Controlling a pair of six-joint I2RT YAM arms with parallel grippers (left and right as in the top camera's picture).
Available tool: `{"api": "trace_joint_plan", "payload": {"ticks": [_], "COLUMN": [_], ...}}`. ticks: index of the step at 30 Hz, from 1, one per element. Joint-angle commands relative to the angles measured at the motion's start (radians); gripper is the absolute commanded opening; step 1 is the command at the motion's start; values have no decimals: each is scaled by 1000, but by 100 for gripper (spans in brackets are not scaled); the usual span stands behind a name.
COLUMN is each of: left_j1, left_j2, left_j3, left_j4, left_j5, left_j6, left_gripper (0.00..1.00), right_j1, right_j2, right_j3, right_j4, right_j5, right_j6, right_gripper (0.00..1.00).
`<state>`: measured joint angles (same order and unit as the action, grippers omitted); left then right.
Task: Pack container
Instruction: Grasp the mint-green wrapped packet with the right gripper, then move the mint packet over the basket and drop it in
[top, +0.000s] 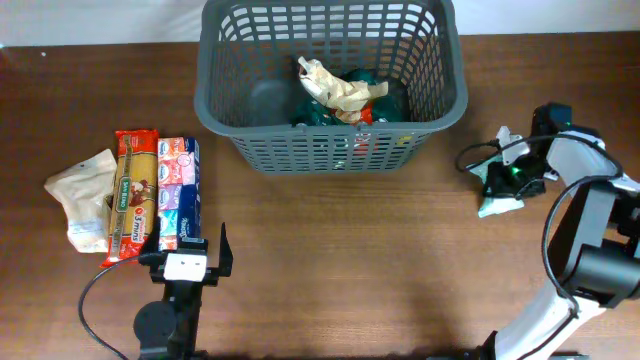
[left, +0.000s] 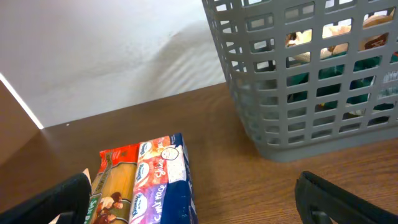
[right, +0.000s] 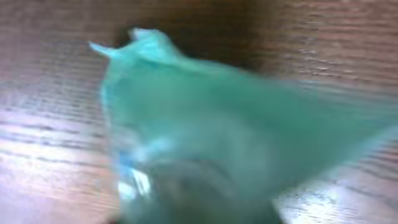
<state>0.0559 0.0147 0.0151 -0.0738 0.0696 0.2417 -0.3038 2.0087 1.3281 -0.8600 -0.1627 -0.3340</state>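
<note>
The container (top: 330, 150) stands far-centre on the table (top: 350, 260), well apart from the spread left end effector (top: 188, 248) and the right end effector (top: 508, 178), at a blurred, seemingly teal packet (right: 236, 137); its grip I cannot tell

Black left pincer (top: 188, 247) with white block; white-and-black, cabled right arm (top: 585, 160).

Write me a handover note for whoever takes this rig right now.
Left gripper: open, empty, at the near ends of the packets on the left.
Right gripper: down on a teal packet to the right of the container; grip unclear, wrist view blurred.
Done: several packets lie in the container.
Left to do: the teal packet, red-gold packet, pink-blue packet and pale pouch, all outside it.
</note>
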Motion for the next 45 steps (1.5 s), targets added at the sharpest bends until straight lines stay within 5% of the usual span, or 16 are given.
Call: {"api": "trace_joint_plan", "payload": {"ticks": [1,5,12,19,27,42,45], "left_j1": [6,6,6,6,6,6,6], "left_j2": [-8,-8,-8,-8,-8,-8,-8], "left_j3": [-6,-6,-6,-6,-6,-6,-6], "left_j4": [-2,-2,-2,-2,-2,-2,-2], "left_j5": [-7,-7,-7,-7,-7,-7,-7], "left_j6": [-9,-9,-9,-9,-9,-9,-9], "left_gripper": [99,99,99,99,99,99,99], "right_j1": [11,10,50,280,579,619,619], "right_j2": [14,-28,-75,-76,15,385,374], "right_j3": [23,180,764,1283,1263,1250,1258], "right_j4": [8,-87,-386,-456,-295,-280,-290], "right_j5": [-14,-22,-169,-185,-47,-31,-30], "right_j6": [117,135,194,103,-29,81,82], "right_gripper": [4,4,3,4,4,4,75]}}
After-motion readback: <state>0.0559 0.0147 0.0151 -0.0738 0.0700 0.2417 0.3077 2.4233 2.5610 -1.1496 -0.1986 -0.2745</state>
